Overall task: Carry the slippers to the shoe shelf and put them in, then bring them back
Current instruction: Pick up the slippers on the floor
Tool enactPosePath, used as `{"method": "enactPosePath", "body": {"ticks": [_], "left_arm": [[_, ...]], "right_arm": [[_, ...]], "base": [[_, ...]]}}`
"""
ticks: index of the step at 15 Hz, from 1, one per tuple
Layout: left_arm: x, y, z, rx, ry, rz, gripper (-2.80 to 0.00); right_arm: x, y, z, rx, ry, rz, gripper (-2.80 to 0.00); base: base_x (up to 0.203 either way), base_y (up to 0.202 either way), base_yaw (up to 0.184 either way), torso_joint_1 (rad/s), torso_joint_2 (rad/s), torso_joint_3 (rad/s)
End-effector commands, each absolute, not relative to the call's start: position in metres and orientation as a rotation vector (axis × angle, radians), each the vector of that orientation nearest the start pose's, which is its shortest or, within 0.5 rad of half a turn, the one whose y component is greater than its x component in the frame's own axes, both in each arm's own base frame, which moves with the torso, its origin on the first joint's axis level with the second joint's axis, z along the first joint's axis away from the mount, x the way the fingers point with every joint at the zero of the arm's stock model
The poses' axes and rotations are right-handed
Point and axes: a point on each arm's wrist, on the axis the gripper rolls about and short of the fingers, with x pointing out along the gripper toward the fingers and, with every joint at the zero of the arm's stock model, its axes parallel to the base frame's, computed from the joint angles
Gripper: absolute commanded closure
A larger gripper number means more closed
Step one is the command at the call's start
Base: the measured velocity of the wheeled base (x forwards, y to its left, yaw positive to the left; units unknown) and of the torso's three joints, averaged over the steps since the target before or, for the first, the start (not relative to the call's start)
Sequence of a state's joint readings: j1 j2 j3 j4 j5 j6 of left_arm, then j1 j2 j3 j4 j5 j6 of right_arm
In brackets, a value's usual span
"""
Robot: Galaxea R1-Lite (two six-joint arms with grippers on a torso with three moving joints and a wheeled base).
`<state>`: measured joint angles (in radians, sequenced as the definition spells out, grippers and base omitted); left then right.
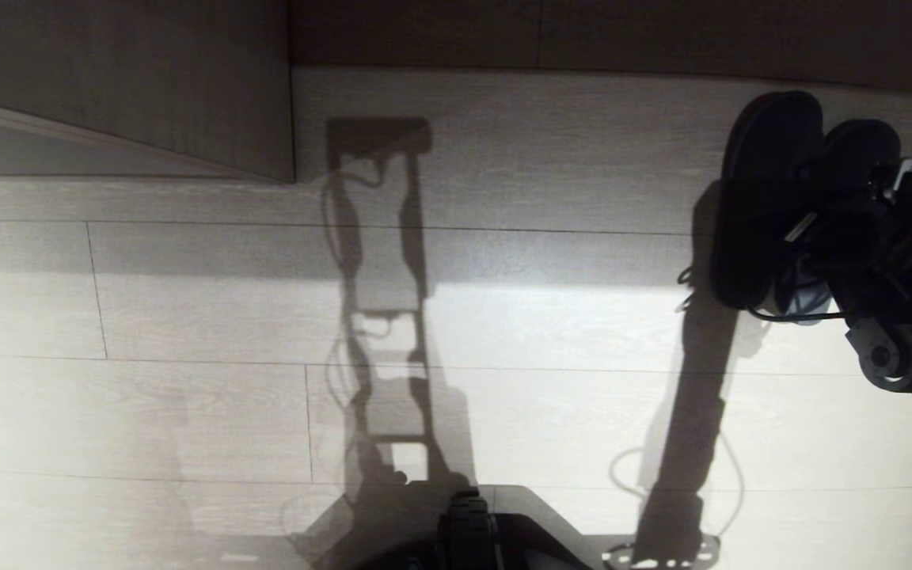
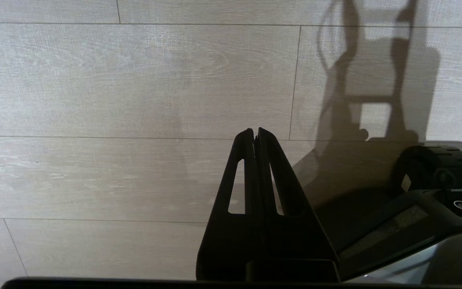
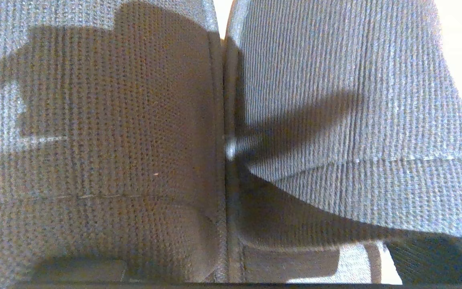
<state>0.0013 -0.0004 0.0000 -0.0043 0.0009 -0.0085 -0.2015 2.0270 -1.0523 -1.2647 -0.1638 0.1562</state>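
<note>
Closest in, the left gripper (image 2: 255, 134) hangs low beside the robot's base (image 2: 415, 216), its two black fingers (image 2: 247, 168) pressed flat together with nothing between them; past their tips lies only the pale plank floor (image 2: 134, 80) and the robot's own shadow, so this arm looks parked to stay out of the way. Farther out, the right gripper (image 1: 828, 229) is stooped over the slippers (image 1: 773, 198), which lie side by side on the floor, their inner edges touching. The right wrist view is filled by their ribbed grey fabric (image 3: 335, 88), the seam where the two meet running straight out ahead of the fingers, which themselves do not show against the cloth. The jaws most likely stand spread wide, not yet pinching anything. Centring on that seam probably lets one spread jaw take both inner edges together, so the pair travels as one load. Beyond the slippers, farther from the fingertips, runs a darker wood-grain wall, and well off toward the left arm's side a light wood panel (image 1: 147, 87) stands with a pale board at its foot, perhaps the shoe shelf, though I cannot tell for certain. I judge the pickup still ahead.
</note>
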Motion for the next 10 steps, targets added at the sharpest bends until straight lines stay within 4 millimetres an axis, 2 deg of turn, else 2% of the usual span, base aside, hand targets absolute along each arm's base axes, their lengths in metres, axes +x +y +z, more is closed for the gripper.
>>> {"method": "enactPosePath", "body": {"ticks": [1, 5, 6, 10], "left_arm": [[-0.0228, 0.0, 0.076, -0.009, -0.005, 0.003, 0.0], [-0.0228, 0.0, 0.076, -0.009, -0.005, 0.003, 0.0], [-0.0228, 0.0, 0.076, -0.009, -0.005, 0.003, 0.0], [-0.0228, 0.0, 0.076, -0.009, -0.005, 0.003, 0.0]], "right_arm": [[0.3839, -0.0826, 0.1956, 0.149, -0.326, -0.34, -2.8], [0.3829, -0.0839, 0.1958, 0.146, -0.325, -0.344, -2.8], [0.382, -0.0846, 0.1974, 0.147, -0.331, -0.346, 0.0], [0.3795, -0.0841, 0.1981, 0.148, -0.328, -0.346, 0.0]], "base": [[0.0, 0.0, 0.0, 0.0, 0.0, 0.0], [0.0, 0.0, 0.0, 0.0, 0.0, 0.0], [0.0, 0.0, 0.0, 0.0, 0.0, 0.0], [0.0, 0.0, 0.0, 0.0, 0.0, 0.0]]}}
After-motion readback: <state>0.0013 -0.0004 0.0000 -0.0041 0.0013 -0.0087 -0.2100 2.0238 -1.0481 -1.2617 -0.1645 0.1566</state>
